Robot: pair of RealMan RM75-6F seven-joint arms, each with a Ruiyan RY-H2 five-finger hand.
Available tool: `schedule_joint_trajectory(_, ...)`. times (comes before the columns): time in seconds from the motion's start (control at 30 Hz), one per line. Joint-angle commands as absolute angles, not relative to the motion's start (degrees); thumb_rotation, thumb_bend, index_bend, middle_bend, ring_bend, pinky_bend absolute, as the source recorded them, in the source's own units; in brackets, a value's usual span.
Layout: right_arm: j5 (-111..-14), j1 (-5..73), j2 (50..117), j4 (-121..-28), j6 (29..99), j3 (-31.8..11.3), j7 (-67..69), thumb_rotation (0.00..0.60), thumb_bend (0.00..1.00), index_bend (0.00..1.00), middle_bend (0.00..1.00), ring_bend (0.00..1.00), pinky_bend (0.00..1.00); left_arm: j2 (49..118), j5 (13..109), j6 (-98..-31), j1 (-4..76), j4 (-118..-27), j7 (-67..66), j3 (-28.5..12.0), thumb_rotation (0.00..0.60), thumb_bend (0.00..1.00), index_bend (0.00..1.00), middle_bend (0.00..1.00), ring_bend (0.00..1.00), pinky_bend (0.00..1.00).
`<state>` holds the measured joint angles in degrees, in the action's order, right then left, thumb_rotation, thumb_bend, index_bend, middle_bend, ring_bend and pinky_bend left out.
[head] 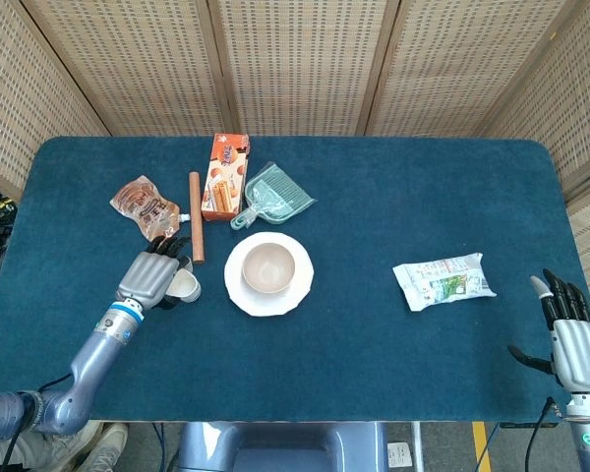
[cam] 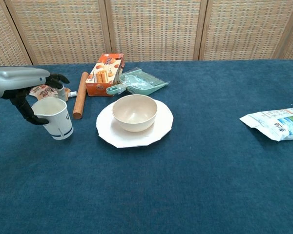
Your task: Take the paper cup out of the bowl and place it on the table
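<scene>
- My left hand (cam: pixel 31 92) grasps the paper cup (cam: pixel 56 118), tilted, left of the bowl (cam: pixel 135 112) and out of it.
- A wooden rod (cam: pixel 80 95) and snack pouch (head: pixel 146 208) lie just behind.
- My right hand (head: pixel 570 339), fingers spread, grasps nothing at the worktop (head: pixel 374 324) edge.

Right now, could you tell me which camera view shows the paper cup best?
The chest view: the paper cup shows side-on, with its open rim and wall visible, held by the left robot hand. The head view shows much of its open mouth beside the hand.
</scene>
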<state>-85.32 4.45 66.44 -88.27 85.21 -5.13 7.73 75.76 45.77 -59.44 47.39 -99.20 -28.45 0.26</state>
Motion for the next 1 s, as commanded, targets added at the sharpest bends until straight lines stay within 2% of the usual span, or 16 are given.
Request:
schedule_joint_trajectory(0.03,-85.7,4.3,66.4,-88.5,85.6,-5.0,7.6,0.600,0.13,0.00,0.00,0.00,0.00,77.3,46.9,-59.2,46.1,-97.0,-27.8,1.1,0.600,0.31,0.36,0.00,0.00,0.00)
schedule_joint_trajectory(0.13,-86.2,4.2,66.2,-88.8,86.1,-4.8,7.6,0.600,0.13,0.00,0.00,0.00,0.00,78.1,47.0,-59.3,45.6,-95.9,-28.6,1.3,0.600,0.31,0.35,0.00,0.00,0.00)
schedule_joint_trajectory(0.2,-86.6,4.0,66.0,-89.1,86.6,-4.8,7.6,0.600,0.13,0.00,0.00,0.00,0.00,78.4,46.8,-59.3,45.3,-95.6,-29.1,1.4,0.600,0.26,0.32,0.00,0.00,0.00)
schedule_joint_trajectory(0.27,-87.0,3.9,65.9,-89.3,87.0,-4.7,7.6,0.600,0.13,0.00,0.00,0.00,0.00,78.3,46.8,-59.7,44.8,-96.0,-29.1,1.2,0.600,0.17,0.24,0.00,0.00,0.00)
schedule_joint_trajectory(0.3,-87.2,3.8,65.9,-89.4,87.3,-4.6,7.6,0.600,0.13,0.00,0.00,0.00,0.00,78.1,47.0,-60.1,44.6,-96.4,-28.9,1.0,0.600,0.12,0.16,0.00,0.00,0.00)
schedule_joint_trajectory(0.33,-87.4,3.7,65.8,-89.6,87.6,-4.6,7.5,0.600,0.13,0.00,0.00,0.00,0.00,77.6,47.5,-60.8,44.1,-97.2,-28.5,0.6,0.600,0.10,0.09,0.00,0.00,0.00)
schedule_joint_trajectory(0.43,-87.9,3.6,65.8,-89.8,87.9,-4.4,7.4,0.600,0.13,0.00,0.00,0.00,0.00,76.0,49.4,-62.7,42.9,-99.2,-27.4,0.2,0.600,0.06,0.00,0.00,0.00,0.00)
schedule_joint_trajectory(0.57,-88.3,3.5,65.8,-90.0,88.0,-4.2,7.0,0.600,0.13,0.00,0.00,0.00,0.00,73.2,53.7,-67.4,40.0,-102.9,-25.0,0.0,0.600,0.04,0.00,0.00,0.00,0.00)
schedule_joint_trajectory(0.7,-88.0,3.6,65.7,-90.1,87.4,-4.0,6.5,0.600,0.13,0.00,0.00,0.00,0.00,71.5,60.5,-75.0,35.0,-104.8,-22.0,1.2,0.600,0.04,0.00,0.00,0.00,0.00)
schedule_joint_trajectory(0.83,-87.6,3.7,66.1,-89.7,87.1,-4.1,5.4,0.600,0.13,0.00,0.00,0.00,0.00,73.1,69.0,-86.6,27.3,-101.4,-23.2,5.3,0.600,0.04,0.00,0.00,0.00,0.00)
schedule_joint_trajectory(1.0,-88.0,3.9,66.8,-89.5,87.1,-3.9,4.0,0.600,0.13,0.00,0.00,0.00,0.00,75.2,74.6,-94.0,20.2,-97.0,-21.3,8.1,0.600,0.04,0.00,0.00,0.00,0.00)
